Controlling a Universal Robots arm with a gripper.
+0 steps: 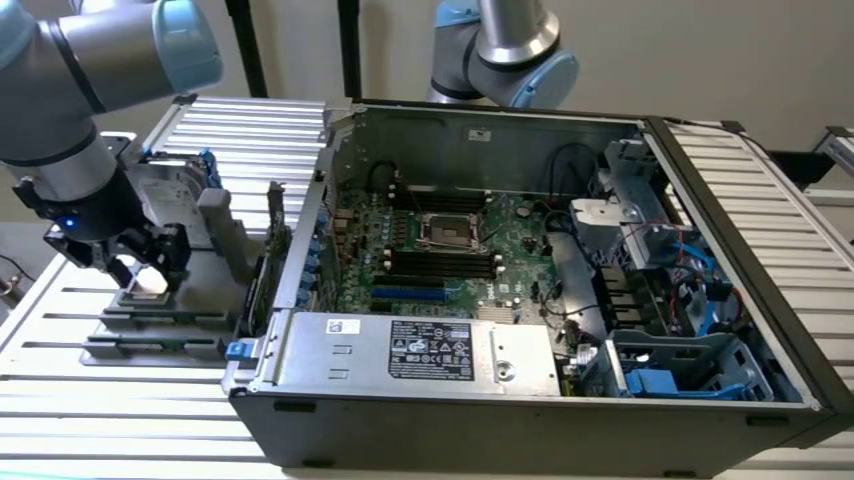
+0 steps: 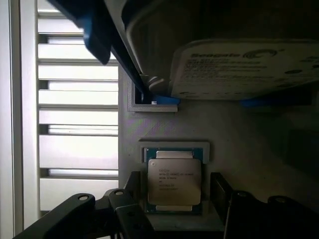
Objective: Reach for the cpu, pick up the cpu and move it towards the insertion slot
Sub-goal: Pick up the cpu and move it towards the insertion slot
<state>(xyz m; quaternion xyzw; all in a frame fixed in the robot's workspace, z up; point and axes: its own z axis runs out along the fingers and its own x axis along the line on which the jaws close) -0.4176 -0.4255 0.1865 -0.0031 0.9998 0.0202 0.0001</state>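
Two spread jaws flank the cpu (image 2: 174, 180) — in its holder (image 2: 249, 144).

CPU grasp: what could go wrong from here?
1. The open gripper's fingers flank the cpu, which sits low in a holder pocket. An off-centre close could tilt it or jam it against the pocket rim.
2. The hard drive stands close beside the pocket, so lifting could brush it.
3. The insertion slot lies inside the case, past its side wall. An edge-held flat chip might slip on the way.
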